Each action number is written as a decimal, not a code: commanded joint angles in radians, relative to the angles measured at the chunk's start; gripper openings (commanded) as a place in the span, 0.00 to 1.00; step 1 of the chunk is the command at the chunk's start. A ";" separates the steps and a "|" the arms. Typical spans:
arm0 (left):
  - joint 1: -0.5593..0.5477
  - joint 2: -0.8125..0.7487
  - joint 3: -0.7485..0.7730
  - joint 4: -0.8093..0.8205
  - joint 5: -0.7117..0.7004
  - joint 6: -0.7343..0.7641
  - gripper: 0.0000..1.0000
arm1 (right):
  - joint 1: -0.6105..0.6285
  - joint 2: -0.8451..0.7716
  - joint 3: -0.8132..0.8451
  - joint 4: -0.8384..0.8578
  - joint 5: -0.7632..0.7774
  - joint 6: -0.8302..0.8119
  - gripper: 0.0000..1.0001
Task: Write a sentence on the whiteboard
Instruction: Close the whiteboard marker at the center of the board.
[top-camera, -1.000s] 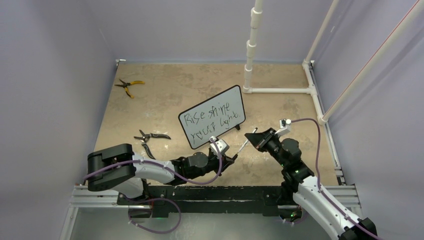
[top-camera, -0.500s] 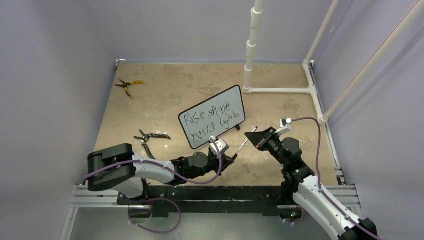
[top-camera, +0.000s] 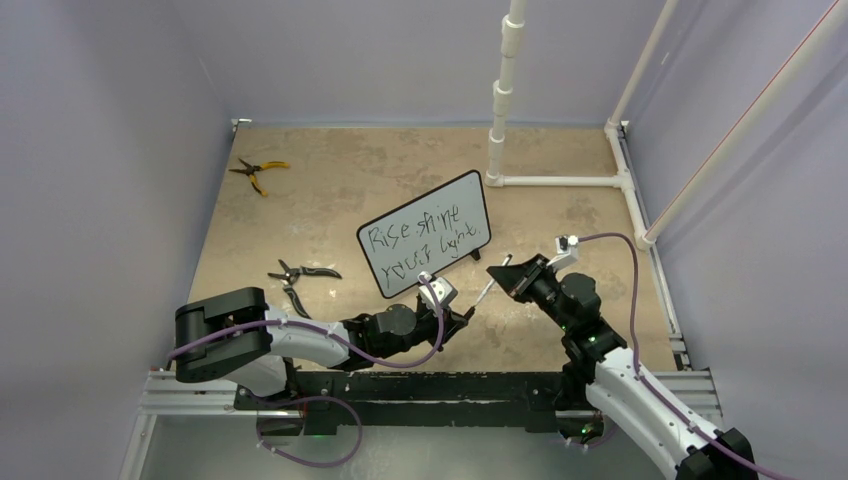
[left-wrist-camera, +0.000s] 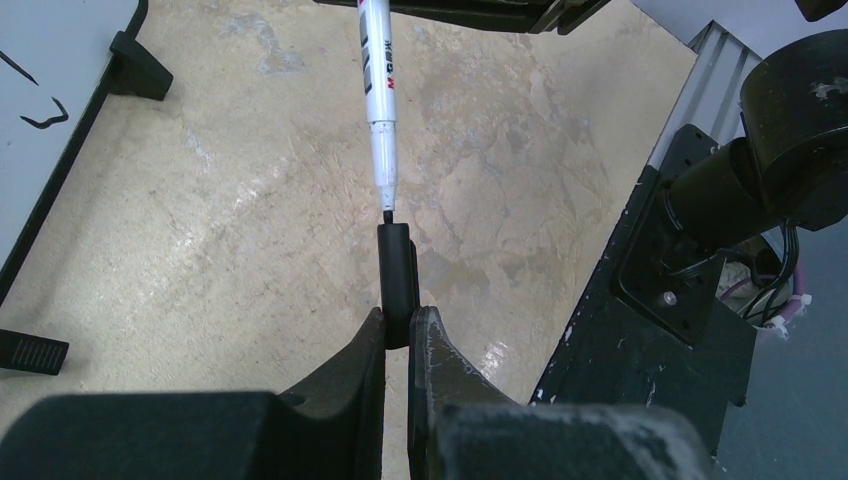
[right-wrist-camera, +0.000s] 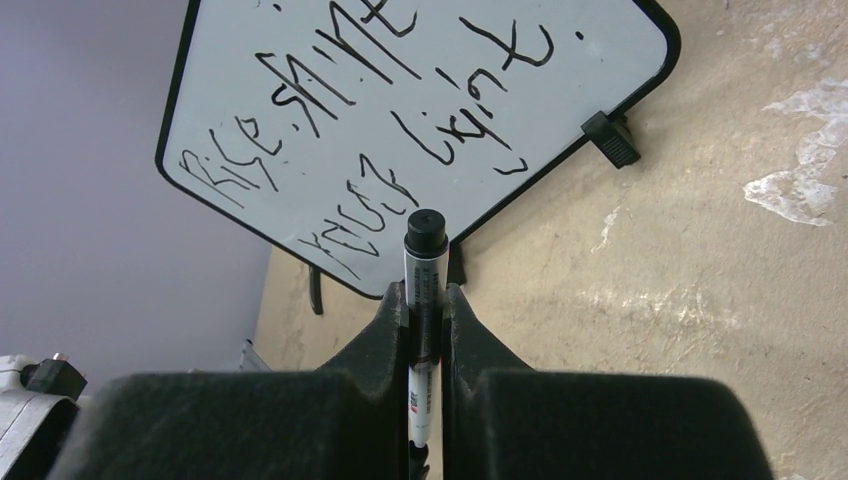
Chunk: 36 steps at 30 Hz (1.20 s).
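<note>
The whiteboard (top-camera: 470, 196) stands propped on its little black feet about the middle of the table (top-camera: 330, 180), turned askew so its face looks toward the near edge. The sentence (top-camera: 415, 237) runs across it in two slanted black lines, something like "Rise shine / your light". Both arms reach in from the near edge and meet just in front of the board's near right corner, close to it but not touching. The left hand (left-wrist-camera: 398, 325) is pressed together on a black cap (left-wrist-camera: 396, 268), pinching it at its base with the open end pointing away. The right hand (right-wrist-camera: 425, 300) is clamped on a white marker (right-wrist-camera: 424, 262), held by its barrel. The marker's bare tip sits right at the mouth of the cap, and I cannot tell whether they touch. Black pliers (top-camera: 300, 276) lie toward the left edge, beside the board. Yellow-handled pliers (top-camera: 258, 172) lie near the far left corner. A white pipe frame (top-camera: 560, 181) stands at the far right corner.
</note>
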 joint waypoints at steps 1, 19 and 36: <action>-0.002 0.007 0.005 0.047 -0.002 -0.019 0.00 | 0.001 -0.005 0.029 0.045 -0.032 -0.014 0.00; -0.002 -0.001 0.015 0.075 -0.071 -0.005 0.00 | 0.001 0.113 0.002 0.165 -0.141 -0.023 0.00; 0.064 -0.001 0.142 0.054 -0.071 0.077 0.00 | 0.001 0.118 -0.019 0.180 -0.189 0.009 0.00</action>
